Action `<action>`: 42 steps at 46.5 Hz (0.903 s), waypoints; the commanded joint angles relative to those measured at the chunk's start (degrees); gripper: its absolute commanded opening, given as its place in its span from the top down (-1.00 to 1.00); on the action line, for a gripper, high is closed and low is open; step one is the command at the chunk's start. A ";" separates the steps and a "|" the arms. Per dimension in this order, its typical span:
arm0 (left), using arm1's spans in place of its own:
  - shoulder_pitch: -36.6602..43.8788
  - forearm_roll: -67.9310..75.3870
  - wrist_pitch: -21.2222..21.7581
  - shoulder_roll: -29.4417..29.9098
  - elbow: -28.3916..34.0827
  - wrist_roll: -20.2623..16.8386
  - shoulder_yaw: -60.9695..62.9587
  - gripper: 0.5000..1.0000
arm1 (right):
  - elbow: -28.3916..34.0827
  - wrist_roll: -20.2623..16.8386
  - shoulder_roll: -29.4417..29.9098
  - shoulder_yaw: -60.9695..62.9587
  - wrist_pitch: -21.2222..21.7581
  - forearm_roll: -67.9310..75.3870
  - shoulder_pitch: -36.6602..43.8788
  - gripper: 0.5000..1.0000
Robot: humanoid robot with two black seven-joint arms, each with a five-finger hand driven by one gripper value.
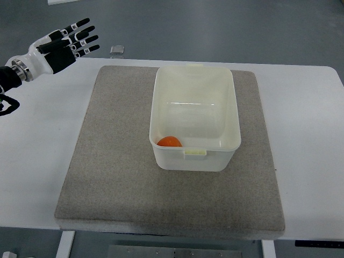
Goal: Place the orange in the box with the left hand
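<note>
Nearest the bottom of the frame lies the grey mat (161, 209), spread over the white table (37, 161), and on it, about the centre of the picture, stands the cream plastic box (226, 115). The orange (169, 142) sits inside it, tucked into the lower-left corner of the box floor against the near wall, only its upper curve showing above the rim: a small, round, evenly bright fruit, smooth-looking and unmarked as far as I can tell. To my eye the placing is done, so what is left for the 1 working arm is to get clear cleanly: lift away high and outward, avoid clipping the box's thin rim, and leave the box where it stands on the mat. At the upper left of the frame the left hand (62, 45) hangs beyond the mat's corner, well apart from the box, fingers stretched out straight and slightly fanned, holding nothing.
</note>
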 commanded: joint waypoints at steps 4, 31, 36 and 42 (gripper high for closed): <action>0.01 0.09 0.43 -0.51 -0.01 0.01 0.17 -0.97 | 0.00 0.00 0.00 0.03 0.00 0.00 0.01 -0.73; 0.88 0.97 0.52 -1.21 2.36 -0.34 0.26 -0.98 | 0.00 0.00 0.00 -0.05 0.00 0.00 0.01 -0.72; 0.88 0.80 0.52 -1.12 2.36 -0.34 0.09 -0.98 | 0.00 0.00 0.00 0.21 0.35 0.09 0.01 -0.73; 1.06 0.62 0.52 -1.21 2.36 -0.78 0.09 -0.98 | 0.35 0.00 0.00 0.12 0.53 0.18 0.01 -0.73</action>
